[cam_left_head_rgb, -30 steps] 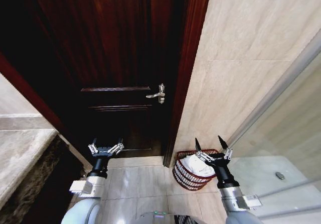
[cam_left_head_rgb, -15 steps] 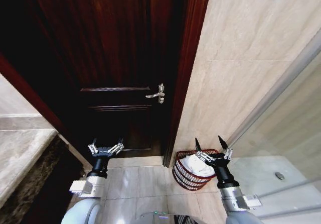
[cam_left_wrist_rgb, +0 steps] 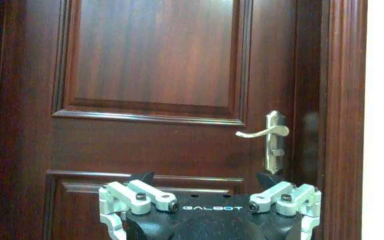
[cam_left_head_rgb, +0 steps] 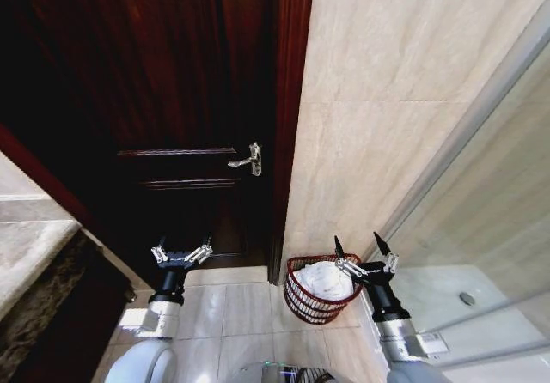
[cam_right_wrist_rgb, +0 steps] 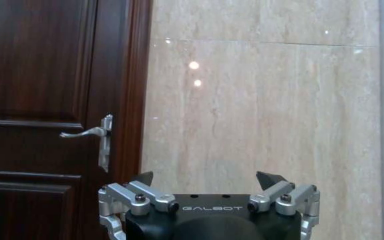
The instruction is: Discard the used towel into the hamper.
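a: status of both ends?

b: my right gripper (cam_left_head_rgb: 361, 252) is held level well above the hamper (cam_left_head_rgb: 311, 293), jaws spread, holding nothing. my left gripper (cam_left_head_rgb: 181, 252) is parked in front of the door (cam_left_head_rgb: 172, 100), also spread and empty.

a: where's the towel?

b: a white towel (cam_left_head_rgb: 325, 278) lies inside the hamper, bunched near its rim. the hamper stands on the floor tiles (cam_left_head_rgb: 241, 310) against the wall (cam_left_head_rgb: 387, 125), just beside the door frame. judged from this, the discard looks done.

a: risks from here?

b: three noted. the right fingertips sit well above the wire rim, but a low pull-away could hook the weave and tip the basket. the towel rides high, so a brush from my wrist could drag it out. the glass shower panel (cam_left_head_rgb: 481, 220) is near my right arm, so a wide swing could strike it.
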Robot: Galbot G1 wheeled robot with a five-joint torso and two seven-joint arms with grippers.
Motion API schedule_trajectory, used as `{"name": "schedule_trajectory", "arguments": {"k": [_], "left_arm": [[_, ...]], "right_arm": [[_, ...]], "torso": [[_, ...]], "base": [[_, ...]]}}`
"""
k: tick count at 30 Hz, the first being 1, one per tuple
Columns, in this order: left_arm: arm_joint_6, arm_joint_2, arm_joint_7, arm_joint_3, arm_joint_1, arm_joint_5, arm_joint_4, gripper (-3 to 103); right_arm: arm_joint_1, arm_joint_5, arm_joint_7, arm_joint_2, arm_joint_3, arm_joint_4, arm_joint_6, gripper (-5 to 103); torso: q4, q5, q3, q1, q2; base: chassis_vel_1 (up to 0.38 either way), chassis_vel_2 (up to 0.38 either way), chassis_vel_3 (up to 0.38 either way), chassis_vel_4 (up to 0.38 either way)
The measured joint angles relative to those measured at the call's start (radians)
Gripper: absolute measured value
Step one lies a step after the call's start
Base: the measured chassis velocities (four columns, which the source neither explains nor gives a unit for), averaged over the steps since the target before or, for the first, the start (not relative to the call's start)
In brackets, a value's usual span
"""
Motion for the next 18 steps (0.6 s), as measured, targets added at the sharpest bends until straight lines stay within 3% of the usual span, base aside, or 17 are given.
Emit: {"name": "schedule_trajectory", "arguments": {"k": [9,18], "left_arm": [[0.000,0.000,0.000,0.000,0.000,0.000,0.000,100],[0.000,0.000,0.000,0.000,0.000,0.000,0.000,100]], "right_arm": [[0.000,0.000,0.000,0.000,0.000,0.000,0.000,100],[0.000,0.000,0.000,0.000,0.000,-0.001,0.000,100]], "torso": [[0.0000,0.0001,-0.005,-0.005,-0.010],[0.0003,0.0002,-0.012,-0.010,-0.021]], "base": [[0.044,0.034,-0.020,-0.013],[0.055,0.045,0.077,0.069]]}}
